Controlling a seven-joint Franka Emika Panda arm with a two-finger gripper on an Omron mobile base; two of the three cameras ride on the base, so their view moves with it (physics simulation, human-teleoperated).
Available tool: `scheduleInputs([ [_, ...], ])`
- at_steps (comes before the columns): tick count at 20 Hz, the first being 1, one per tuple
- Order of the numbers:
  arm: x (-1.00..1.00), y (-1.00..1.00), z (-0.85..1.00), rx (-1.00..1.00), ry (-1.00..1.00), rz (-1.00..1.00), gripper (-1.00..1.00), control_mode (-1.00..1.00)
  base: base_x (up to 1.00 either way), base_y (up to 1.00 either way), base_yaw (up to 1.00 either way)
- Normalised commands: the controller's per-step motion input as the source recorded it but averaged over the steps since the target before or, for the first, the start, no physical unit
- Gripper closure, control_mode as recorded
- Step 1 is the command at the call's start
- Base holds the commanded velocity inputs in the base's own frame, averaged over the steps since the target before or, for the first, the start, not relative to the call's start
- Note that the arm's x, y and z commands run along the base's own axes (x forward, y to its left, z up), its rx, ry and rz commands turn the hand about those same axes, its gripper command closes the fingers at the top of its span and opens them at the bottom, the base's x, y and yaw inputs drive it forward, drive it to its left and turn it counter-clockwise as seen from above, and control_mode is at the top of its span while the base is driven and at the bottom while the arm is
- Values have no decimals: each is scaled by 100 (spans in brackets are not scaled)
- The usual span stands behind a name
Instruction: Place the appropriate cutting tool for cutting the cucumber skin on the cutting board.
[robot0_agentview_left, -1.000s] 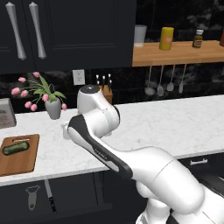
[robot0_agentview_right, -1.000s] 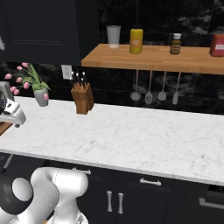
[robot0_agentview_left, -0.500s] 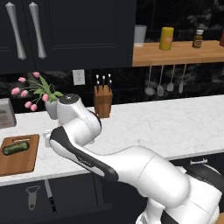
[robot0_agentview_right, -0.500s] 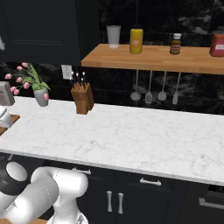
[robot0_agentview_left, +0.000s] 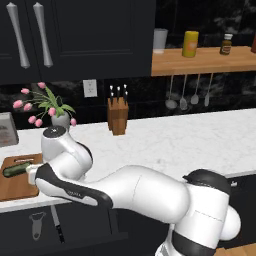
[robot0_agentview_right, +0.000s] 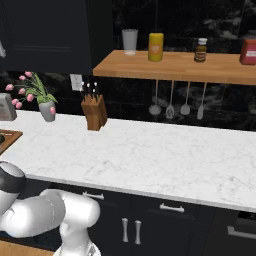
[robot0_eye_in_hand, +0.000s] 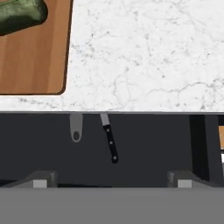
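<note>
The small grey Y-shaped peeler (robot0_agentview_left: 37, 224) hung against the dark cabinet front below the counter (robot0_agentview_left: 165, 142) edge, forked head up and stubby handle down, just beside a slim dark-handled knife (robot0_agentview_left: 56, 227). In the hand view the peeler's handle (robot0_eye_in_hand: 76, 127) poked out from under the counter lip, with the knife (robot0_eye_in_hand: 110, 141) next to it.

The gripper (robot0_eye_in_hand: 109, 180) pointed down over the counter edge, its fingers (robot0_eye_in_hand: 40, 180) spread wide apart and holding nothing.

The peeler looked light and rigid, probably smooth metal or plastic, so it could slip under a loose pinch. The short handle seemed the safest place to grip, clear of the crosswise blade. With the knife so near, the fingers would need to close on the peeler alone.

The brown wooden cutting board (robot0_agentview_left: 15, 186) lay at the left end of the counter. A dark green cucumber (robot0_agentview_left: 16, 168) rested on it near the far edge, leaving bare wood on the near side. Farther back stood a wooden knife block (robot0_agentview_left: 118, 114) holding pale-tipped knives, and a vase of pink tulips (robot0_agentview_left: 46, 106).
</note>
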Motion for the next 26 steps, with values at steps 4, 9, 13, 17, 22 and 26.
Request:
scheduleInputs([
  [4,0,68,-49,0,14,0,-100,-100,0,0,0],
  [9,0,42,-49,0,4,0,-100,-100,0,0,0],
  [13,0,20,-47,0,0,0,-100,-100,0,0,0],
  [17,0,18,-52,0,0,0,-100,-100,0,0,0],
  [22,0,14,-33,0,1,0,-100,-100,0,0,0],
  [26,0,18,-31,0,2,0,-100,-100,0,0,0],
])
